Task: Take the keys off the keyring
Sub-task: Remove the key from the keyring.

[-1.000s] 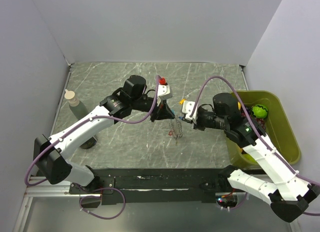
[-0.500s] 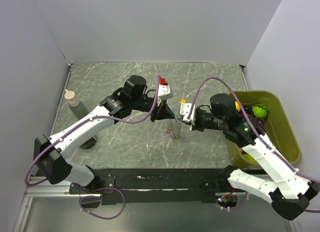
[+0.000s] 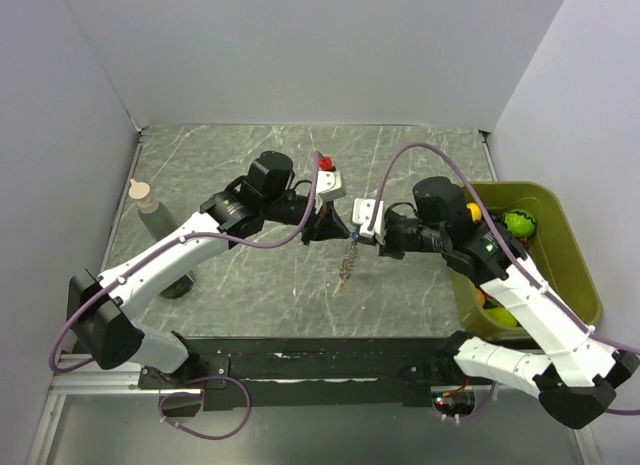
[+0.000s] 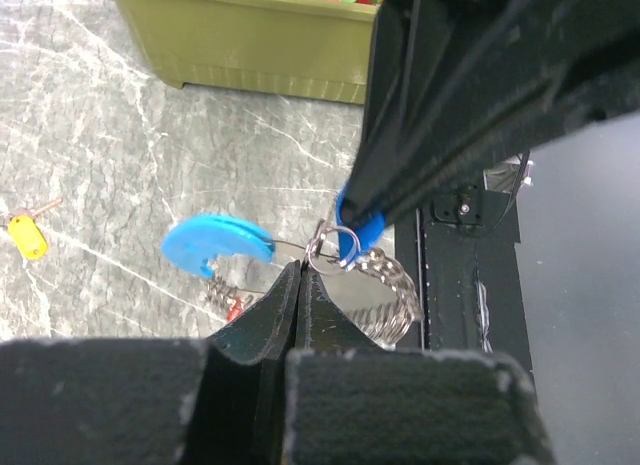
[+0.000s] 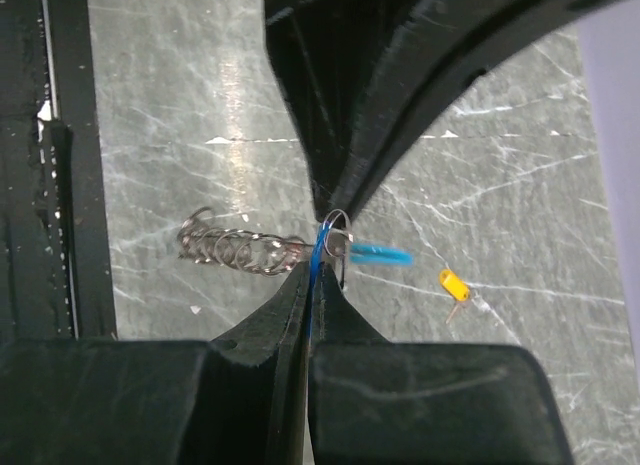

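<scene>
Mid-frame from above, the keyring (image 3: 347, 263) dangled over the table (image 3: 250, 275), its top pinched in the closed left fingers (image 4: 270, 310) while the right fingers (image 5: 280, 310) clamped the blue key (image 4: 362, 223), probably best worked steadily around the coil, not yanked; a yellow key (image 4: 25, 235) lay loose on the table beyond.
</scene>
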`<state>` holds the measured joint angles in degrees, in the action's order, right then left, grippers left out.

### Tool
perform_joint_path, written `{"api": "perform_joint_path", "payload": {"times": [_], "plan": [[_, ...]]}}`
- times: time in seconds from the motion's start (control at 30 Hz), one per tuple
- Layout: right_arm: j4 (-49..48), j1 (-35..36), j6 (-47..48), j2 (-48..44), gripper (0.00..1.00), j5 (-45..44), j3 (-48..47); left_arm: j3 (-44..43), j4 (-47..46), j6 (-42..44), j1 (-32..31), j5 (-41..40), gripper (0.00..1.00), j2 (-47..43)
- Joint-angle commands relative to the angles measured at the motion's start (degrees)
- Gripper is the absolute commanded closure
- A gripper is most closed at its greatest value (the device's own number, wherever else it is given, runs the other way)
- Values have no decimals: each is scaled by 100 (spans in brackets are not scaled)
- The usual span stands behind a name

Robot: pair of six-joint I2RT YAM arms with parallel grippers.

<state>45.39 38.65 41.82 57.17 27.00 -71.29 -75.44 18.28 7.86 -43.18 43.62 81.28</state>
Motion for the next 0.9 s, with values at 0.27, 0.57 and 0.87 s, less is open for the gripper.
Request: {"api": "perform_joint_path", "payload": {"times": [0.27, 0.57, 0.87], "plan": [[-47, 292, -183, 154, 100, 639, -430, -102, -114, 41, 29, -345, 99, -33], [-223, 222, -823, 418, 100, 745, -711, -155, -71, 49, 38, -318, 93, -6], [-312, -77, -1002, 252, 100, 1193, -571, -138, -44, 76, 29, -424, 76, -68]]}}
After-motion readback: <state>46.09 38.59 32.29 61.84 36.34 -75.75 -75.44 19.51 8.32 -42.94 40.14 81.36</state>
